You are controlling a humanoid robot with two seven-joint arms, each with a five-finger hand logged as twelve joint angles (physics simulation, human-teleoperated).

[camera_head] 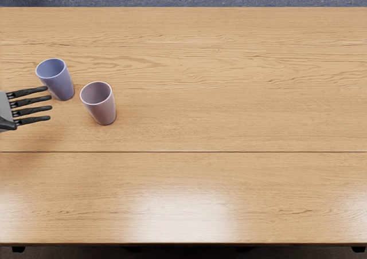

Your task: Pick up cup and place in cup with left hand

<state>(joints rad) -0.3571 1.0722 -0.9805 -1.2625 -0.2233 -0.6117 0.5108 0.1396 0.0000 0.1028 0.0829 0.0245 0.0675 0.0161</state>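
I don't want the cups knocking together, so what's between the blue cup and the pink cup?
Just a narrow bare strip of the wooden table between the blue cup and the pink cup, seen in the head view.

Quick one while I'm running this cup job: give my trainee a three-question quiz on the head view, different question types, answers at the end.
1. Multiple choice: where is the pinkish cup relative to the blue cup?
a) nested inside it
b) to its right and lower in the picture
c) to its left and higher in the picture

2. True or false: the left hand has its fingers curled around the pinkish cup.

3. Fill in the blank: both cups stand on the table with their open ends facing ____.

Key: 1: b. 2: false; its fingers are extended and hold nothing. 3: up.
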